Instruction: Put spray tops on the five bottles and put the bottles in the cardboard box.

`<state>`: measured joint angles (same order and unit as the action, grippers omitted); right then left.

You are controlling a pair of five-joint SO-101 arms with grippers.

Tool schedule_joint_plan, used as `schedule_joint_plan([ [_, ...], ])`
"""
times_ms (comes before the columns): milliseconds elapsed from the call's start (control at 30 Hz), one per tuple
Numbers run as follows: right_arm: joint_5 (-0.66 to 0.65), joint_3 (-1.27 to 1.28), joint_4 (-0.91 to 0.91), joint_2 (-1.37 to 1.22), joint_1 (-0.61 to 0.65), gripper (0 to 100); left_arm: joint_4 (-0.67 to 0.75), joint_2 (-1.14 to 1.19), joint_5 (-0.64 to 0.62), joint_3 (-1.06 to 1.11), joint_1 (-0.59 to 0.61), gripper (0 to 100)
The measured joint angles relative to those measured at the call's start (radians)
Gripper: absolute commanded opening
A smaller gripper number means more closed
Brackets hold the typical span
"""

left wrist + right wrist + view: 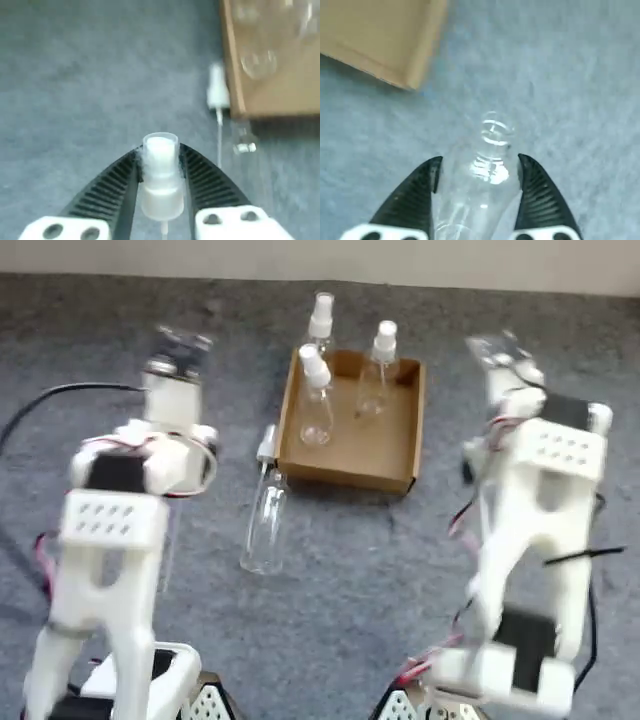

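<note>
Left gripper [160,151]: black ribbed fingers [117,185] clenched on a white plastic spray top [160,180], upper left in the high view. Right gripper [480,161]: fingers grasping an uncapped clear plastic bottle [487,172], upper right. Brown cardboard box [392,445], upper centre of the grey carpeted bench [400,560], holds three upright capped bottles [315,410]. Third capped bottle [320,325] stands inside it, at the back. Lying bottle [265,525] rests beside its frame-left wall.

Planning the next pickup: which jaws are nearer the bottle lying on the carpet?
Left. Left jaws are left of the lying bottle; right jaws, past the cardboard box.
</note>
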<state>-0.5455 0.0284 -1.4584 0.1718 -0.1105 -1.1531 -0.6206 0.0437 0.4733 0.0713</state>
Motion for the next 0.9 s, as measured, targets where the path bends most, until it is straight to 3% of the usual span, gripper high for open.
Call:
schedule_joint_plan([
  [233,0.206,0.253,0.160,0.295,0.385,0.5,-0.002,-0.311,-0.020,-0.025,0.035,0],
  [433,0.259,0.509,0.374,0.477,0.713,0.5,-0.002,-0.497,-0.158,-0.066,0.037,0],
  [733,0.196,0.956,0.838,0.686,0.922,0.5,-0.002,-0.583,-0.402,-0.069,0.037,0],
  [900,0.180,1.086,0.910,0.733,0.959,0.5,0.038,-0.585,-0.548,-0.052,0.037,0],
])
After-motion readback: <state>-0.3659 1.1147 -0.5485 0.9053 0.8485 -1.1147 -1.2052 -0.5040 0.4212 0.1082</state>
